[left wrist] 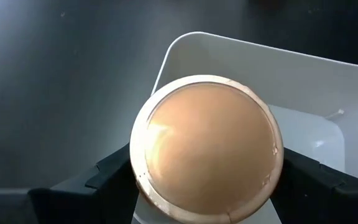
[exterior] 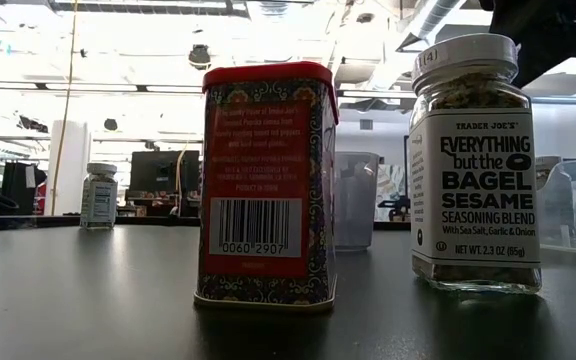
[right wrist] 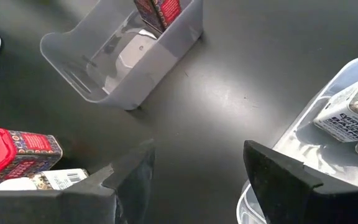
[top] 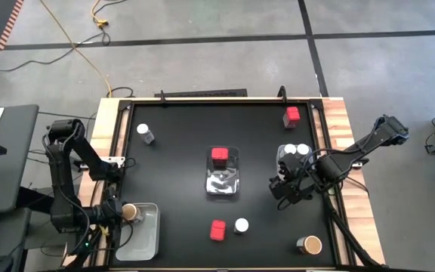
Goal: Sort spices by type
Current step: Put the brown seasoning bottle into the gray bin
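My left gripper [top: 124, 213] is at the table's near left corner, shut on a tan round-topped spice jar [left wrist: 207, 146] above the left end of a clear bin [top: 143, 234]. My right gripper [right wrist: 197, 180] hovers open with nothing between its fingers, next to the right-hand bin [top: 293, 155] that holds white-lidded jars [right wrist: 350, 112]. The middle bin [top: 223, 177] holds a red tin [top: 219, 156]. Standing loose on the table are a red tin [top: 217, 230], a white-lidded jar [top: 242, 225], a tan-topped jar [top: 309, 245], a far red tin [top: 291, 116] and a white-lidded jar [top: 146, 134]. My left gripper pinches the tan-topped jar between its two fingers [left wrist: 114, 177], one on each side of the jar just under the lid's rim [left wrist: 143, 180]. The wide lid hides the contact itself. The fingers slant down from above. The jar stands upright over the bin's corner [left wrist: 179, 53]; whether it rests in the bin, I cannot tell.
The low view looks past the near red tin [exterior: 265, 185] and the seasoning jar [exterior: 473, 165] close to the table's front edge. Bare black tabletop [top: 176, 196] lies between the bins. Wooden rails [top: 342, 128] border the table's left and right sides.
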You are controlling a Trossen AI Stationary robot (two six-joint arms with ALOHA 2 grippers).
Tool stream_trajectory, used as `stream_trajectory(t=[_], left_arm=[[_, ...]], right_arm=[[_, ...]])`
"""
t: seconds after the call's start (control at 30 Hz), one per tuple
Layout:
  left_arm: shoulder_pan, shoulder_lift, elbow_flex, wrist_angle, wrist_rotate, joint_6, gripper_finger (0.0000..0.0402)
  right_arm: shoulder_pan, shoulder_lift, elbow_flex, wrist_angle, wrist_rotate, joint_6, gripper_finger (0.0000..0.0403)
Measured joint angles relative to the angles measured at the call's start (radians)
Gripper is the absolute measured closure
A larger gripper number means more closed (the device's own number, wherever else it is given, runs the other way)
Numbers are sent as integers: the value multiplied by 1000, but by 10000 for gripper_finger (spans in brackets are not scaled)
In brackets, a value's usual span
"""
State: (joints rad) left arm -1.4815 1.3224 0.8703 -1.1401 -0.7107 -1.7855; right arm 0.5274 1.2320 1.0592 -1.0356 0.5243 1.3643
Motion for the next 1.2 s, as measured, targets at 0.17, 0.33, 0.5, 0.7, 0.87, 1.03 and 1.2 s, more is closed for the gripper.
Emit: stream_trajectory(t=[0.17, 0.33, 0.5, 0.7, 0.87, 1.03, 1.2], left_arm=[[0, 0, 0, 2, 0, -8, 112], [0, 0, 0, 3, 0, -9, 112], [0, 0, 0, 3, 0, -5, 111], [0, 0, 0, 4, 0, -6, 111], [0, 0, 0, 5, 0, -6, 111], [0, 0, 0, 6, 0, -23, 101], [0, -2, 2, 7, -1, -35, 74]], right_arm=[[0, 0, 0, 1, 0, 0, 131], [0, 0, 0, 4, 0, 0, 131], [0, 0, 0, 5, 0, -1, 131], [0, 0, 0, 5, 0, -2, 131], [0, 0, 0, 5, 0, -2, 131], [0, 0, 0, 5, 0, -2, 131], [0, 0, 0, 4, 0, -2, 131]])
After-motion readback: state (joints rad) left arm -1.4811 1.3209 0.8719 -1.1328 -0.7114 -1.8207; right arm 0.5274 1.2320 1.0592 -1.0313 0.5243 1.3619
